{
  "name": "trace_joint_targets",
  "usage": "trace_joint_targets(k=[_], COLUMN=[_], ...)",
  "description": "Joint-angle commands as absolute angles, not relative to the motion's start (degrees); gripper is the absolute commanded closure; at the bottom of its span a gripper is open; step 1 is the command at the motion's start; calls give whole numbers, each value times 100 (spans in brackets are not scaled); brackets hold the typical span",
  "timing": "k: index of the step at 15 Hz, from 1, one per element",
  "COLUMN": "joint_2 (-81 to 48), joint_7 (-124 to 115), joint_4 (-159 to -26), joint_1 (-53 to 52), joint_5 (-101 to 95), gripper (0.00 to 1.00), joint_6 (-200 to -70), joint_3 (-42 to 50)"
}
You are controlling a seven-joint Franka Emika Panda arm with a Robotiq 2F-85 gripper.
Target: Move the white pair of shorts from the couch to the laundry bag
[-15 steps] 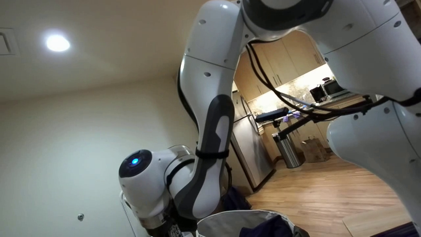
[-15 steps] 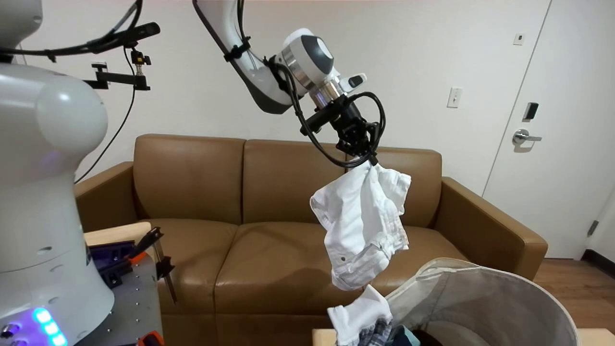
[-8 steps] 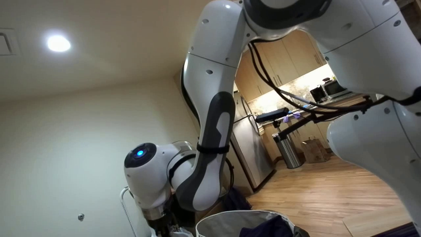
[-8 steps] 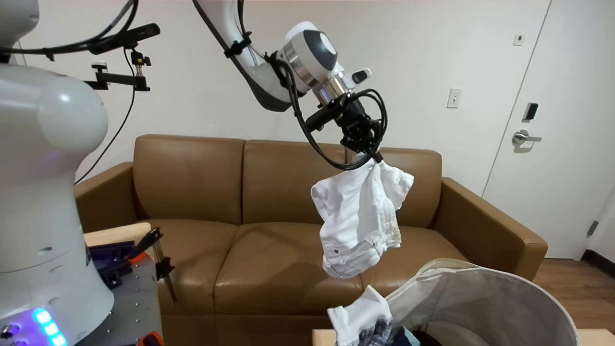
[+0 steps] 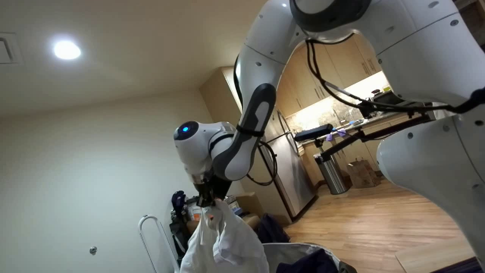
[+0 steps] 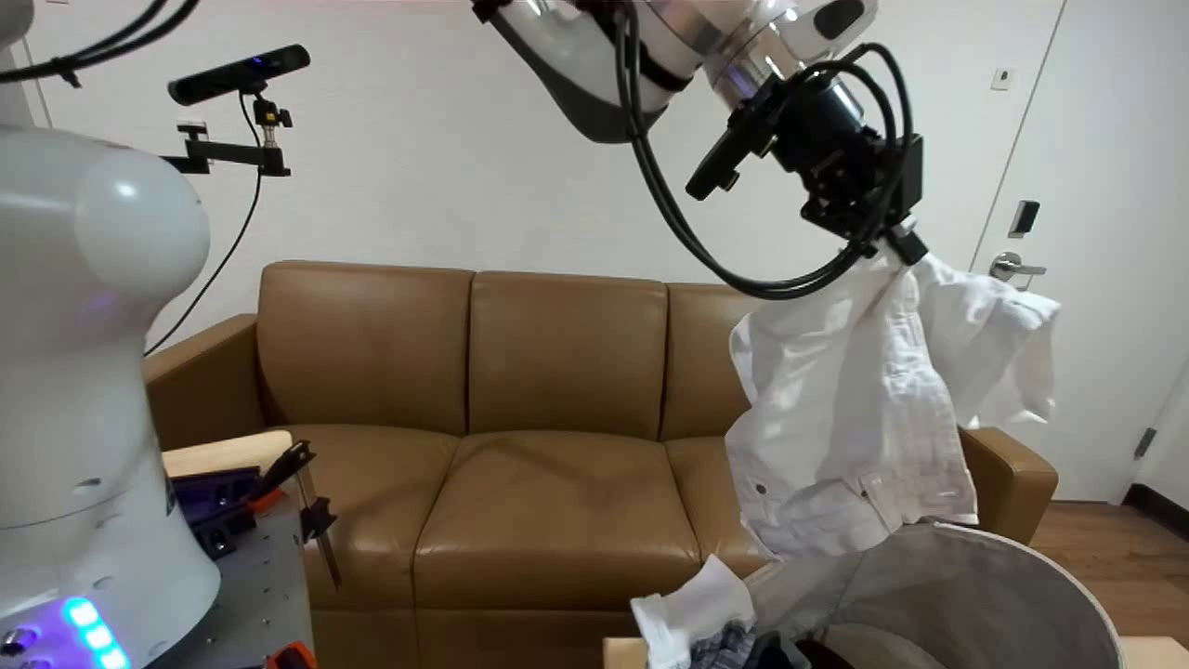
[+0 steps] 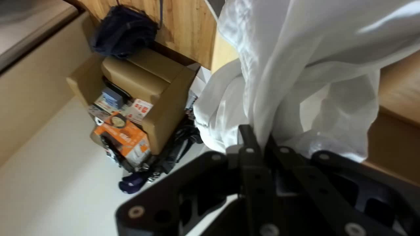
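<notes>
Claw (image 7: pixel 258 138) has the white shorts (image 6: pixel 850 437) pinched high (one bunched fold), prob so they'll enter the bag (image 6: pixel 999 604) w/o snagging!

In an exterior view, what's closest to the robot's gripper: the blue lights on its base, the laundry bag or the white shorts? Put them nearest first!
1. The white shorts: right in the gripper, hanging down.
2. The laundry bag: below the gripper, at the lower right.
3. The blue lights: farthest, low on the robot's base, at the lower left.
</notes>
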State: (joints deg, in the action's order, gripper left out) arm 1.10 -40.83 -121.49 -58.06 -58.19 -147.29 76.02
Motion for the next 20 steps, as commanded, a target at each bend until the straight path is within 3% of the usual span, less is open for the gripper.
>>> trace_joint_targets(k=[1, 4, 7, 12, 15, 16, 20], joint_2=[823, 1123, 1870, 2754, 3089, 2525, 2863], joint_7=[-5387, -6669, -7836, -8633, -8688, -8600, -8602], joint_4=[-11927, -12215, -12902, -14362, -15132, -14721, -15141], joint_1=[-5505, -4884, -4173, -2588, -1284, -1111, -686], joint_5=[-6948, -7917, -8850, -8667, -8245, -8115, -8096], gripper=[93, 94, 94, 94, 94, 93, 93], joint_6=[-13980, -13344, -11851, -9923, -10130, -10515, -10456], joint_3=[7405, 6825, 5866, 3949, 2675, 2653, 2204])
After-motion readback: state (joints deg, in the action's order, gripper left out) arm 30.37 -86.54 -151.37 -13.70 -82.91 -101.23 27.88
